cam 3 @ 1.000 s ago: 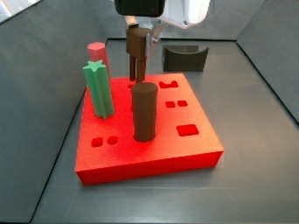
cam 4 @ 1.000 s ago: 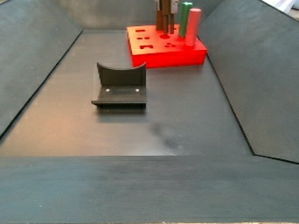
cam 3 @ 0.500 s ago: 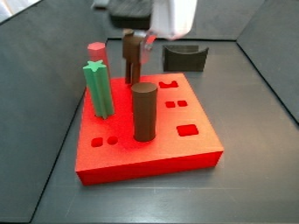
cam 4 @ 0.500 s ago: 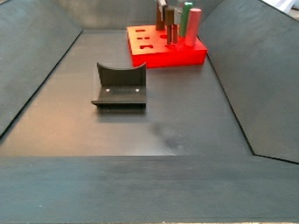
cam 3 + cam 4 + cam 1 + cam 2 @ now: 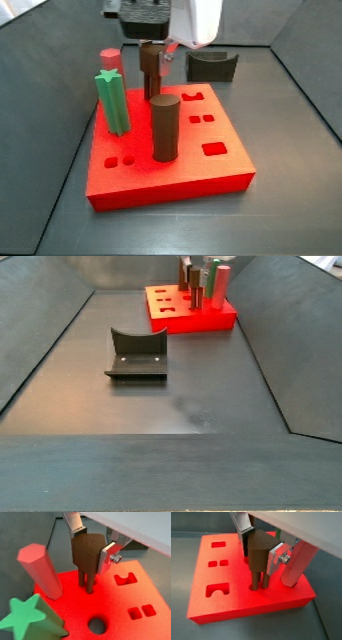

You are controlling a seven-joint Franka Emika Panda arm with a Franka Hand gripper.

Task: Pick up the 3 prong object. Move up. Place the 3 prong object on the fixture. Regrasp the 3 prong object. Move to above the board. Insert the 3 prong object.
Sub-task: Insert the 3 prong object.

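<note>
The 3 prong object (image 5: 85, 562), a dark reddish-brown piece with thin legs, stands upright with my gripper (image 5: 92, 546) shut on its body. In both wrist views its prongs (image 5: 258, 582) reach down into the top of the red board (image 5: 218, 577), at the holes there. A side view shows the gripper (image 5: 155, 48) low over the board's back part (image 5: 201, 160), with the piece (image 5: 154, 72) below it. The fixture (image 5: 211, 66) stands behind the board, apart from the gripper. It is bare in a side view (image 5: 136, 353).
On the board stand a green star-topped post (image 5: 111, 100), a red hexagonal post (image 5: 40, 569) close beside the held piece, and a tall dark brown cylinder (image 5: 164, 128). Cut-out holes (image 5: 125, 578) lie open around them. Dark walls (image 5: 47, 346) enclose the floor.
The gripper has come down and shifted slightly left with the 3 prong object, bringing its prongs lower onto the board. Everything else has stayed put.
</note>
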